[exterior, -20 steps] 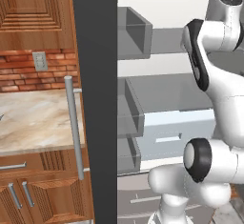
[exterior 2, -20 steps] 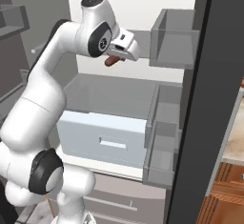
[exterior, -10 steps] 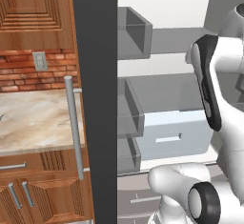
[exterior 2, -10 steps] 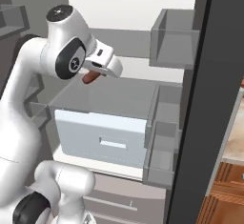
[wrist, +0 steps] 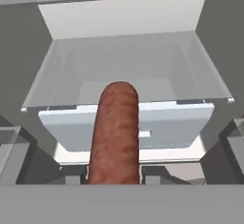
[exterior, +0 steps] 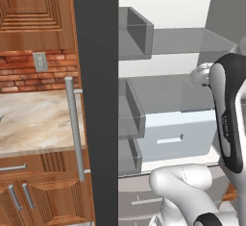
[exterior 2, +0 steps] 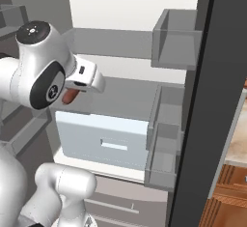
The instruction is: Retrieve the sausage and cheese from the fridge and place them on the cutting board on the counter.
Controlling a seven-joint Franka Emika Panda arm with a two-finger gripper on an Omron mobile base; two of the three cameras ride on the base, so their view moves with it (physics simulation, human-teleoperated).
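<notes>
Hand view: a reddish-brown sausage [wrist: 114,132], smooth with a rounded end, stands clamped in the gripper [wrist: 113,176]. It is held in front of the open fridge [exterior 2: 125,47], above its pale drawer [wrist: 128,130].

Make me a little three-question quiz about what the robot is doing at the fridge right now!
1. True or false: the gripper is shut on the sausage.
2. In the hand view, what lies past the sausage's tip?
A. a light drawer front under a grey shelf
B. a pot of soup
C. a window
3. Fill in: in the left base view, the fridge door stands ____, with the counter to its left.

Key: 1 true; 2 A; 3 open
</notes>
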